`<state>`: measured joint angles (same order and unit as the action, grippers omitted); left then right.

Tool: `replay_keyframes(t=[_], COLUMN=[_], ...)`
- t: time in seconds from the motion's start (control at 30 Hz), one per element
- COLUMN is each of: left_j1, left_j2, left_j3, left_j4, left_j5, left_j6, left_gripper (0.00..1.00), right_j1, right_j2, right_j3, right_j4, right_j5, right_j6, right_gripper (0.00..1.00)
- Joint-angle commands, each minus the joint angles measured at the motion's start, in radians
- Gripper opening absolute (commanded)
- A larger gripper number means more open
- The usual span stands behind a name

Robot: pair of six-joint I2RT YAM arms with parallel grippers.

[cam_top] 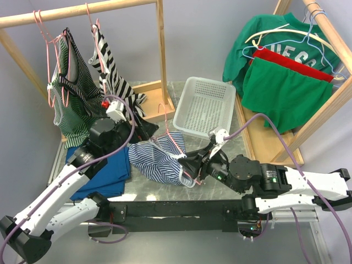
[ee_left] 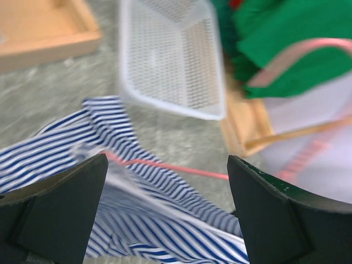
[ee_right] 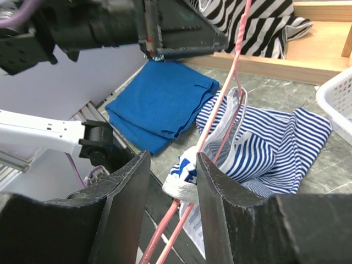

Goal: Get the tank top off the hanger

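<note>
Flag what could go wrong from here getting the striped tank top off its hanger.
1. The right pincer looks shut on the pink hanger with the white hem of the tank top caught too, so pulling may stretch fabric instead of freeing it.
2. The left pincer is open over the stripes with hanger wire crossing its gap; closing there could grab wire too.

Your top camera looks down from above and behind the bases, framing the whole grey marbled table (cam_top: 165, 192). The camera on your left gripper (ee_left: 168, 170) looks closely forward at the white perforated plastic basket (ee_left: 170, 55) ahead of it. The camera on your right gripper (ee_right: 173, 165) faces back toward the left one. All three share the blue-striped fabric tank top (cam_top: 157, 159) and the pink wire hanger (cam_top: 175, 140).
</note>
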<state>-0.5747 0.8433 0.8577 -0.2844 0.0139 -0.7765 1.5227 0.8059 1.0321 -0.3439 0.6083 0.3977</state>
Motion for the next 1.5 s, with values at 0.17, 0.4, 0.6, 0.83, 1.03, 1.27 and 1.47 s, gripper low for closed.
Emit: replay_keyframes(t=[0.17, 0.4, 0.6, 0.83, 1.03, 1.27, 1.47], left_j1=[-0.060, -0.068, -0.079, -0.097, -0.109, -0.117, -0.128], left_j2=[0.079, 0.105, 0.128, 0.163, 0.166, 0.177, 0.198], left_j3=[0.116, 0.112, 0.121, 0.153, 0.196, 0.288, 0.328], left_j4=[0.214, 0.260, 0.252, 0.226, 0.185, 0.080, 0.034], left_j5=[0.150, 0.192, 0.238, 0.273, 0.245, 0.169, 0.147], left_j6=[0.171, 0.167, 0.180, 0.189, 0.197, 0.247, 0.278], left_gripper=[0.96, 0.98, 0.56, 0.11, 0.01, 0.01, 0.01], right_j1=[0.010, 0.010, 0.010, 0.008, 0.010, 0.010, 0.008], right_j2=[0.015, 0.010, 0.009, 0.024, 0.056, 0.110, 0.107], right_j3=[0.025, 0.028, 0.026, 0.029, 0.068, 0.190, 0.230], right_j4=[0.051, 0.042, 0.042, 0.042, -0.007, -0.239, -0.331], right_j5=[-0.013, -0.013, -0.008, -0.007, 0.013, 0.146, 0.185], right_j6=[0.012, 0.015, 0.015, 0.016, 0.026, 0.128, 0.170], right_gripper=[0.00, 0.00, 0.00, 0.00, 0.00, 0.52, 0.71])
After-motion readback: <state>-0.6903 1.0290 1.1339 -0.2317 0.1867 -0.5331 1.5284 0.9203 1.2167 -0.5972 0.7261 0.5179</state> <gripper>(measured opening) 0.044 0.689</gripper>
